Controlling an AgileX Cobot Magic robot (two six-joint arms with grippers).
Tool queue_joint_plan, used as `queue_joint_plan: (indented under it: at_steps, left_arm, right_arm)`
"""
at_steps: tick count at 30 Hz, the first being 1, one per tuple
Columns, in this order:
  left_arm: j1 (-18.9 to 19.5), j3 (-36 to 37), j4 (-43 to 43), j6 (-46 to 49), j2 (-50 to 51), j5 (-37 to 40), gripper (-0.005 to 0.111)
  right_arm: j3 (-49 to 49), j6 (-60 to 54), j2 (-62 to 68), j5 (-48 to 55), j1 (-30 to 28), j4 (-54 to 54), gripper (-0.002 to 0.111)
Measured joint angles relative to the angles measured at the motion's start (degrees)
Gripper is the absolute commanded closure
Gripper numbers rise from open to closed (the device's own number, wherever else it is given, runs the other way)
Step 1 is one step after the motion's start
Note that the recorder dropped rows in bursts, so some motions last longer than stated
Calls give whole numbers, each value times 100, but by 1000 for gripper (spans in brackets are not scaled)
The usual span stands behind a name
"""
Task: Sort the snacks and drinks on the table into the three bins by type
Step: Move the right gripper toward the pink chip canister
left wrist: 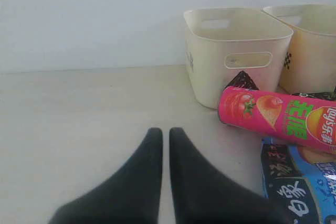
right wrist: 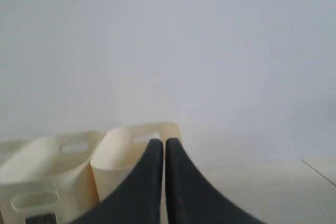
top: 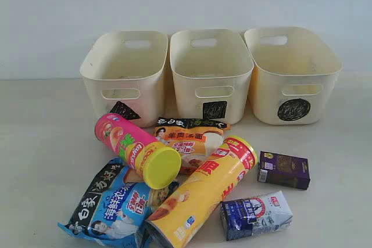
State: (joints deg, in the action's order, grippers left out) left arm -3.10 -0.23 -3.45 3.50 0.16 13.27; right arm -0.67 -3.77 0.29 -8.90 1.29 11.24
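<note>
The left gripper is shut and holds nothing. The right gripper is shut too, with the bins in front of it. Some way ahead of the left one, the pink tube lies partly over the blue noodle bag. It is round, so a bump could send it rolling across the table. Its writing is Chinese. The bins show a black triangle, square and circle.

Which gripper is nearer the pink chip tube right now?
Left. The left gripper is held well above the table with the pink chip tube lying some way ahead and to its right; the right gripper faces the bins, with the tube outside its view.
</note>
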Motion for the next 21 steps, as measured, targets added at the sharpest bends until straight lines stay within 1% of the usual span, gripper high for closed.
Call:
queue_joint_plan:
  at_steps: [3,6,9,12,16,21]
  left_arm:
    - [0,0,0,0,0,0,102]
    - [0,0,0,0,0,0,102]
    - [0,0,0,11,0,0,102]
    - [0,0,0,13,0,0,102]
    - [0,0,0,13,0,0,102]
    - [0,0,0,13,0,0,102]
  right_arm:
    - [0,578,-9,-575,0,0,108]
    - [-183,745,-9,-693,0,-48,108]
    - [-625,782,150,-769,0,-107,108]
    - [-1164,792,700,-766,0,-207,108]
    - [-2007,646,1737,-420,0,-398,108]
    - [-3019,264,3198,505,0,-480,108]
